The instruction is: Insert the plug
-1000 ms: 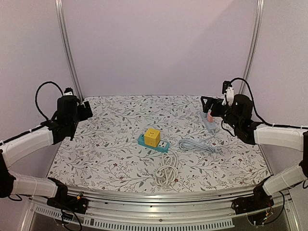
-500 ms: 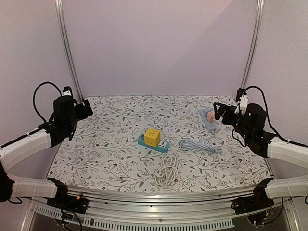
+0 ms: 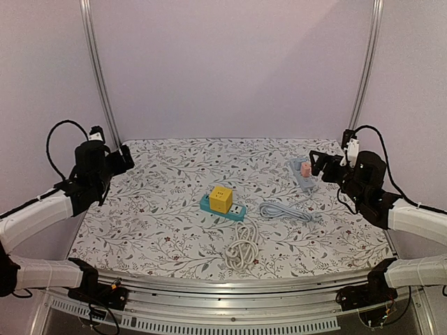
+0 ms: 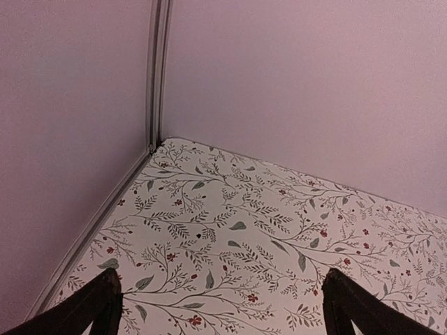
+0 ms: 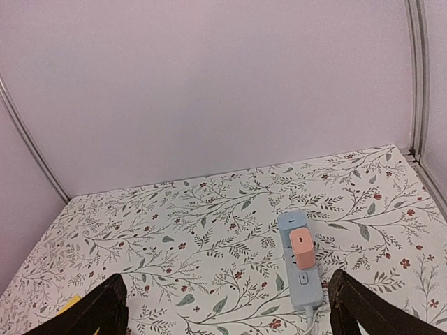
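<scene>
Your target sits on the right side of the table (image 3: 174, 230): the grey power strip (image 5: 302, 269) lies just ahead of the right gripper (image 5: 227, 314) and a little right of its centre line. Its long axis runs almost straight away from the wrist camera. The pink plug (image 5: 301, 244) stands on the strip's upper face, about midway along; it looks seated, though you cannot tell whether it is fully home. The right gripper is spread wide and holds nothing, hovering above the table and pointing nearly level out over the strip. The left gripper (image 4: 223, 314) is also wide and empty, facing the far left corner and well apart from the strip, so any pressing move belongs to your right arm. The yellow cube (image 3: 221, 198) at mid-table is not in the way.
</scene>
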Robot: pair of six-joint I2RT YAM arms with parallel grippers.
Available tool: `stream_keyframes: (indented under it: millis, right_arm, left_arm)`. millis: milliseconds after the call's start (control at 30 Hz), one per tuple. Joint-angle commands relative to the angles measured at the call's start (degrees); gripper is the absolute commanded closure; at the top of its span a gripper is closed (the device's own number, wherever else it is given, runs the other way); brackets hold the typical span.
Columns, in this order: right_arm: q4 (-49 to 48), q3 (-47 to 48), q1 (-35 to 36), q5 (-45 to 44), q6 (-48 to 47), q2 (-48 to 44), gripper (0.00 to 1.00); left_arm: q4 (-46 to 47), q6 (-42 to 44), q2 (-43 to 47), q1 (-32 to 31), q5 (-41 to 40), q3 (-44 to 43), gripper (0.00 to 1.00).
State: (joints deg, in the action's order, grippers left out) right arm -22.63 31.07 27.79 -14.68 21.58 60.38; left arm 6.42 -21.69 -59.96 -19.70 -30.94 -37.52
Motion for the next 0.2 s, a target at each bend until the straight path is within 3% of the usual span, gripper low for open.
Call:
stream_keyframes:
  millis: [0, 167]
  right_arm:
    - [1.05, -0.08, 0.03, -0.34, -0.89, 0.19, 0.01]
    - [0.81, 0.06, 0.06, -3.98, -0.08, 0.76, 0.01]
  left_arm:
    - [1.09, -0.37, 0.62, 0.54, 0.84, 0.9, 0.0]
    - [1.62, -0.34, 0.47, 0.52, 0.97, 0.87, 0.01]
